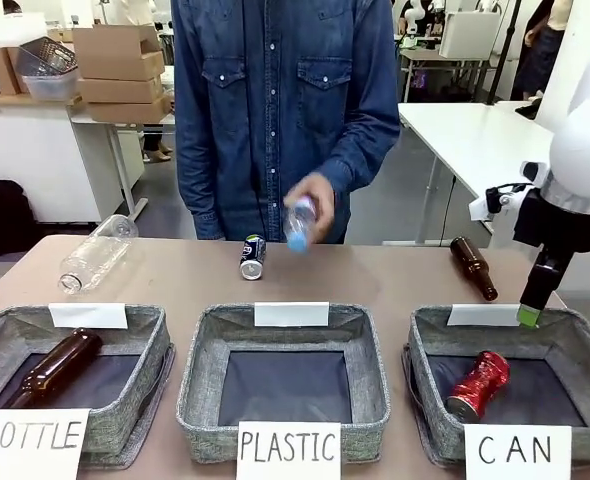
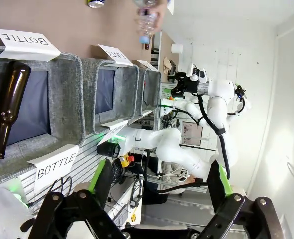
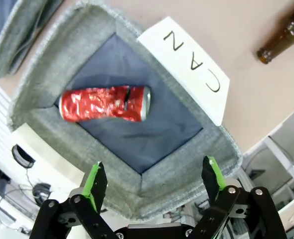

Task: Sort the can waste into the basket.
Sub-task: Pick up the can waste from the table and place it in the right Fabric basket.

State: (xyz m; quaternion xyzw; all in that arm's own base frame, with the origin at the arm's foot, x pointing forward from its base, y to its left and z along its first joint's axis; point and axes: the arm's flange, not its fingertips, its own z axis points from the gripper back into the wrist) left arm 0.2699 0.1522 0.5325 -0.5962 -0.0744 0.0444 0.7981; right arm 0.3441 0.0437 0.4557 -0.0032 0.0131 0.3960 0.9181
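right end effector [image 3: 152,174] hung wide, empty, above basket [image 3: 35,99] | red can [image 3: 104,103] lay inside (on its side) | left end effector [image 2: 160,177] wide, empty | dark can [image 1: 252,257] sat far-centre on bench [image 1: 395,272]

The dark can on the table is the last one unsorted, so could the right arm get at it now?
Probably yes: the right gripper is open, and the dark can stands uncovered, though the person's hand with a clear bottle hovers close beside it.

Motion-blurred clear bottle [image 1: 300,226] in person's hand [image 1: 320,197]; brown bottle [image 3: 285,37] cropped at picture edge; print on dark can [image 1: 252,257] unreadably small.
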